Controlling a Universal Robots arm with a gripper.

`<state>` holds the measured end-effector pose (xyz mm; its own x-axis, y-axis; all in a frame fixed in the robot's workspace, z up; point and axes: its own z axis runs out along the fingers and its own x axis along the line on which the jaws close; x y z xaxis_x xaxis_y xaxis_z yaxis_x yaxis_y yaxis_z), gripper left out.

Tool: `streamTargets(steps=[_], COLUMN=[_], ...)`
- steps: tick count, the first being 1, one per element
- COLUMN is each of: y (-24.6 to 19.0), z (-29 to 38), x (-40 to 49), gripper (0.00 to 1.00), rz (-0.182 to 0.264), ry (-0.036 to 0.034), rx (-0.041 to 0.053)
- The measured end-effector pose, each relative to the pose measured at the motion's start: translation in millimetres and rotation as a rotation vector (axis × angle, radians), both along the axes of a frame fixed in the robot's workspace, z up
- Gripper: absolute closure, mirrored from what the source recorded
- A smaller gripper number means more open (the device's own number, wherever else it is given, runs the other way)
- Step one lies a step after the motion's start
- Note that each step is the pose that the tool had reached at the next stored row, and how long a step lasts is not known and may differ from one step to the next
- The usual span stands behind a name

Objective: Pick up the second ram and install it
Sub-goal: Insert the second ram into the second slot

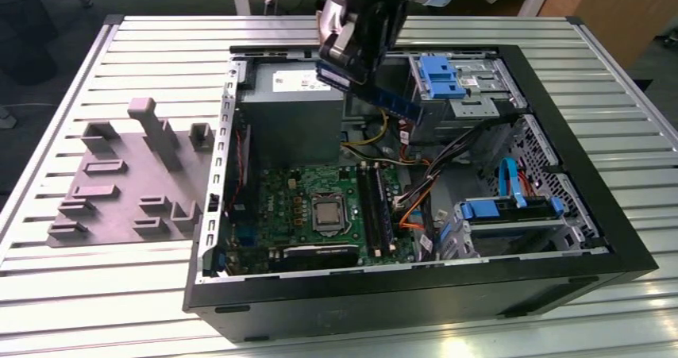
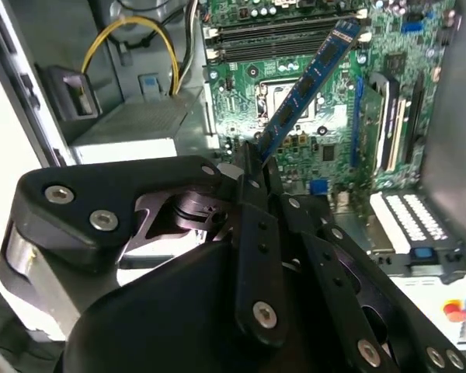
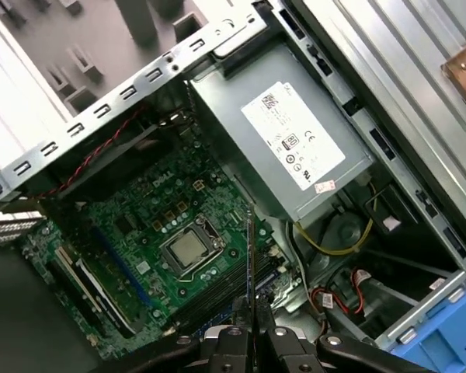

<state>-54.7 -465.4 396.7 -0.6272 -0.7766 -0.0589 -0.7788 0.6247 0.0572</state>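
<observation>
**Memory stick held up over the open computer**

The robot's gripper (image 2: 258, 167) has its fingers (image 3: 231, 336) pinched tight around the middle of the second ram (image 2: 307, 81). The thin blue stick hangs in the air above the open computer case (image 1: 593, 239), which lies on the slatted bench (image 1: 159, 40). It is over the far part of the case, near the grey power box (image 3: 283, 144), and it is not in a slot yet. In the second wrist view one end points toward the green motherboard (image 2: 295, 116) and the long black memory slots (image 2: 276, 39).

The stick looks light, stiff and thin. It could probably snap or get scratched, so holding it by its narrow edges seems safest, away from the chips.

The power box has a white label (image 3: 295, 140), but the writing is too small for me to read. The grey fixture tray (image 1: 122, 175) sits beside the case, toward the bench's edge.
</observation>
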Motion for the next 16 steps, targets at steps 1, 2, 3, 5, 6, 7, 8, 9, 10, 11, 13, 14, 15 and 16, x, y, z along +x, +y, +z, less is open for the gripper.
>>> streamTargets(steps=[1,2,3,5,6,7,8,9,10,11,13,14,15,16], y=[0.0,0.0,0.0,0.0,0.0,0.0,0.0,0.0,0.0,0.0,0.0,0.0,0.0,0.0], z=[-0.2,-0.3,-0.5,-0.8,-1.0,-1.2,-1.3,-1.5,-1.7,-1.9,-2.3,-2.5,-2.7,-2.9], x=[0.0,0.0,0.0,0.0,0.0,0.0,0.0,0.0,0.0,0.0,0.0,0.0,0.0,0.0], gripper=[0.86,0.86,0.86,0.86,0.86,0.86,0.86,0.86,0.86,0.86,0.86,0.86,0.86,0.86], rz=[-0.018,-0.036,-0.056,-0.092,-0.11,-0.127,-0.146,-0.164,-0.183,-0.201,-0.238,-0.256,-0.276,-0.294], ry=[0.0,0.0,0.0,0.0,0.0,0.0,-0.0001,-0.0001,-0.0001,0.0,0.0,0.0,-0.0001,-0.0001], rx=[0.0,-0.0001,-0.0002,-0.0003,-0.0004,-0.0005,-0.0005,-0.0006,-0.0007,-0.0007,-0.0009,-0.001,-0.0011,-0.0012])
